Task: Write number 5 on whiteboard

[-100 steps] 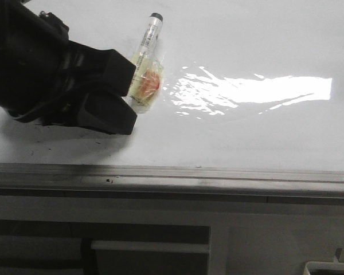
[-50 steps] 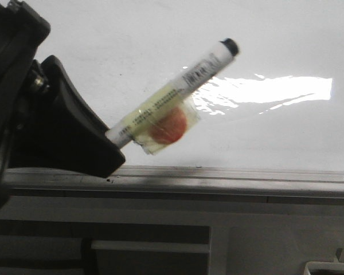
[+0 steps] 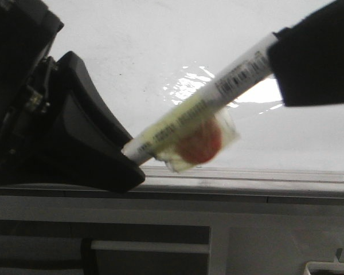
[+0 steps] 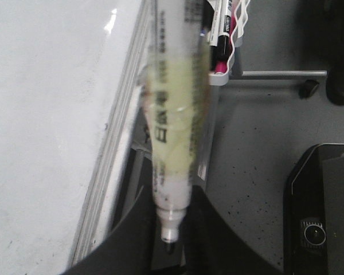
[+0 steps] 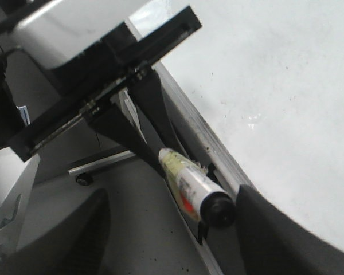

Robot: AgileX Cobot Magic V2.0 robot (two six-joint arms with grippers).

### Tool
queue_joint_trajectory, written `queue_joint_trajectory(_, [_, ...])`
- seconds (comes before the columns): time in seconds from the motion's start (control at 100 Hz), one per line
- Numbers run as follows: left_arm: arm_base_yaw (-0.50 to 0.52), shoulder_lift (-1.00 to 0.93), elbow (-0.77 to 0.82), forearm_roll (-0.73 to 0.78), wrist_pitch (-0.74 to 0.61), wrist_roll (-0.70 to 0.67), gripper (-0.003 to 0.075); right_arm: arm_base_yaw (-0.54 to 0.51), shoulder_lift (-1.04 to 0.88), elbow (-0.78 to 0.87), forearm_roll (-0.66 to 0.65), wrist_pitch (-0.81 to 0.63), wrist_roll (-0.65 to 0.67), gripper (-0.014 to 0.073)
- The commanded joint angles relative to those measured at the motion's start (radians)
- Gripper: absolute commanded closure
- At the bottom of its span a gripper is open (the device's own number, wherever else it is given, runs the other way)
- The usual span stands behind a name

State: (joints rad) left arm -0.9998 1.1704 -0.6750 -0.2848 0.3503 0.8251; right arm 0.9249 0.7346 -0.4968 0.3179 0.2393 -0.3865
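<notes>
Whiteboard standing upright across the far part of the scene, glare patch at right, still bare: no number 5 anywhere on it. Marker now held off the board and tilted up to the right, yellowish tape and a red-orange blob around its middle. Left gripper clamped on its near end, tip between the fingers in the wrist view. Right gripper newly arrived at the capped far end; jaws straddling the cap, closure unclear. Probably an uncapping or handover before any stroke.
</notes>
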Motion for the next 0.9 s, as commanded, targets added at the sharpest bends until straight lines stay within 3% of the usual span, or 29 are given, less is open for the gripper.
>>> queue_joint_trajectory(0.0, [-0.008, -0.026, -0.032, -0.017, -0.077, 0.004, 0.0740, 0.011, 0.048, -0.041, 0.013, -0.129, -0.011, 0.0176])
queue_joint_trajectory(0.5, [-0.008, -0.035, -0.032, -0.017, -0.079, 0.004, 0.0741, 0.011, 0.200, -0.100, 0.013, -0.186, -0.011, 0.0181])
queue_joint_trajectory(0.75, [-0.008, -0.035, -0.032, -0.017, -0.115, 0.004, 0.0741, 0.011, 0.204, -0.112, 0.013, -0.169, -0.011, 0.0396])
queue_joint_trajectory(0.89, [-0.008, -0.035, -0.032, -0.017, -0.119, 0.004, 0.0740, 0.011, 0.204, -0.112, -0.013, -0.157, -0.011, 0.0402])
